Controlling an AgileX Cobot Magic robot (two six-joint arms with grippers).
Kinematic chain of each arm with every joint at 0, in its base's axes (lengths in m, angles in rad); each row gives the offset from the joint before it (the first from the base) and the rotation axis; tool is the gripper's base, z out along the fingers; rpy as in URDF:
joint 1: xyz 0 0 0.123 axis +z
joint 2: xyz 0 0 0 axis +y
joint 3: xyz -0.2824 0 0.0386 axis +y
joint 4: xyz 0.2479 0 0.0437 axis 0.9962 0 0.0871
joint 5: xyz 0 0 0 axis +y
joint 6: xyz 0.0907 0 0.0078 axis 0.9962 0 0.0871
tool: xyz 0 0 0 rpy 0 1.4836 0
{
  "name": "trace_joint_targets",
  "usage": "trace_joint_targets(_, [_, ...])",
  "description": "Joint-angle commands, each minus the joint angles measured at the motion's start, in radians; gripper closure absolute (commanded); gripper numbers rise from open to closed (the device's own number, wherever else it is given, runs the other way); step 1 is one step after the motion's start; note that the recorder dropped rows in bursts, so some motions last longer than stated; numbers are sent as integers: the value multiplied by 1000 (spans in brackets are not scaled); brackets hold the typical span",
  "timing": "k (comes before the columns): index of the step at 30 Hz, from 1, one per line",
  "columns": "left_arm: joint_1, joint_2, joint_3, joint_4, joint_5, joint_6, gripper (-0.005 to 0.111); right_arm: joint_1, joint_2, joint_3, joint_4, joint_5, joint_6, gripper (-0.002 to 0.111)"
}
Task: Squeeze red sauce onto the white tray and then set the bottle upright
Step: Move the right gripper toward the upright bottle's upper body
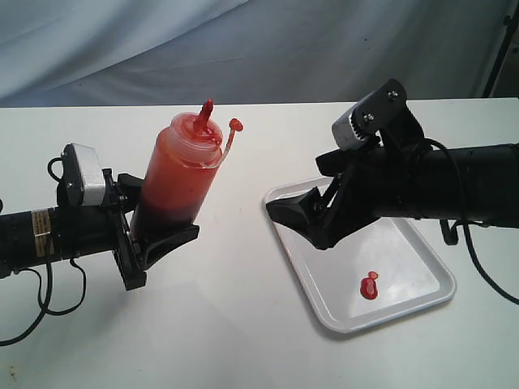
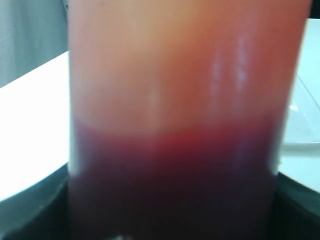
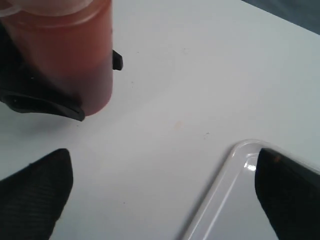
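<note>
The left gripper [image 1: 162, 228] is clamped around the lower part of the bottle [image 1: 180, 170], which is held above the left of the table [image 1: 243, 324], leaning slightly right with its nozzle up and dark red sauce [image 1: 166, 212] pooled at its bottom. The right gripper [image 1: 296, 223] hangs wide open and empty over the far left corner of the white tray [image 1: 422, 267]. 1 small red blob [image 1: 370, 285] lies on the tray's near part.

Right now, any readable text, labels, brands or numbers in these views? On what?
No text can be read in any view.
The sticker on the left arm has print that is too small to read.
There is no label on the bottle and no marking on the tray.
</note>
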Motion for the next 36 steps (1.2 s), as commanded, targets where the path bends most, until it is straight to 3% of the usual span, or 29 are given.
trace_joint_targets(1, [3, -22, -1, -7, -67, -8, 107, -8, 0, -6, 4, 32, -9, 19])
trace_joint_targets(36, [3, -22, -1, 12, -67, -14, 107, -8, 0, -6, 4, 82, -9, 19])
